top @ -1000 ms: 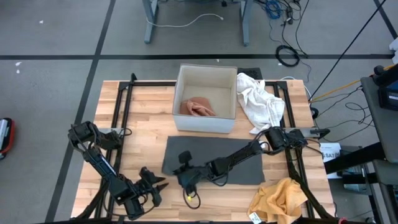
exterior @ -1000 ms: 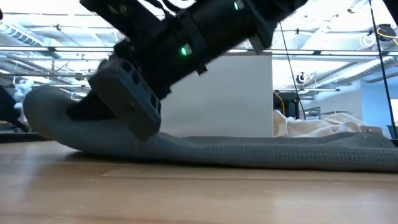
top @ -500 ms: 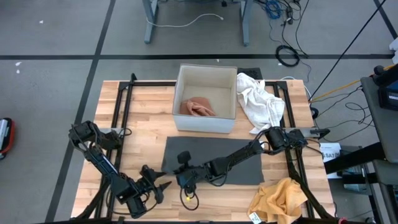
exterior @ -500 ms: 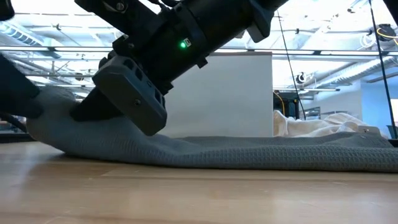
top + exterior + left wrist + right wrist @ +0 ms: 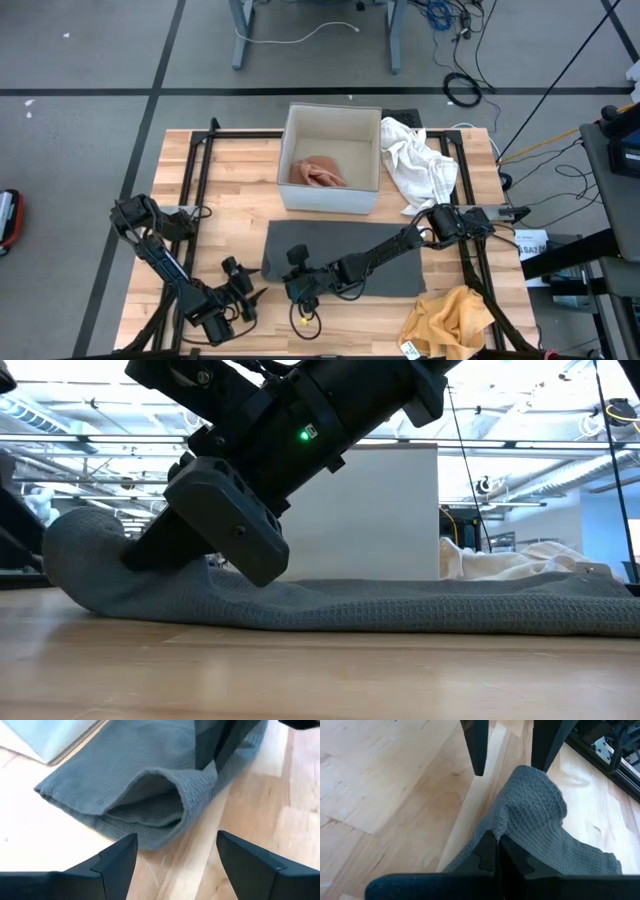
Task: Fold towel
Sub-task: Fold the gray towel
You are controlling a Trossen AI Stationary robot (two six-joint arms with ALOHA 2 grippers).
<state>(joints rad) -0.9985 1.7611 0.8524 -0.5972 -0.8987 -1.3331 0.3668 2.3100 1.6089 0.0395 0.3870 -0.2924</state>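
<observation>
A grey towel (image 5: 390,262) lies folded on the wooden table, and its near left end (image 5: 75,555) is raised in a rounded bulge. My right gripper (image 5: 298,288) reaches across it from the right and is shut on that end. My left gripper (image 5: 175,862) stands open just left of the raised end. Its two fingers (image 5: 117,857) sit low over the bare wood, short of the towel's open fold (image 5: 150,805), and touch nothing. My right gripper pinches the towel's near left end (image 5: 506,827) between its two shut fingers. It comes slanting down from the table's right, along the towel. The pinched part humps up just beyond the fingertips (image 5: 535,790). The rest of the towel (image 5: 450,610) lies flat on the table.
A white box (image 5: 331,195) holding a pinkish cloth (image 5: 318,173) stands behind the towel. A white cloth (image 5: 420,165) lies at the back right and a yellow cloth (image 5: 450,318) at the near right corner. Bare wood lies left of the towel.
My left gripper has rolled about its own axis and shifted a little toward the towel's raised end. My right gripper has kept its hold. The end it holds now bulges more roundly, while the rest of the towel stays flat.
</observation>
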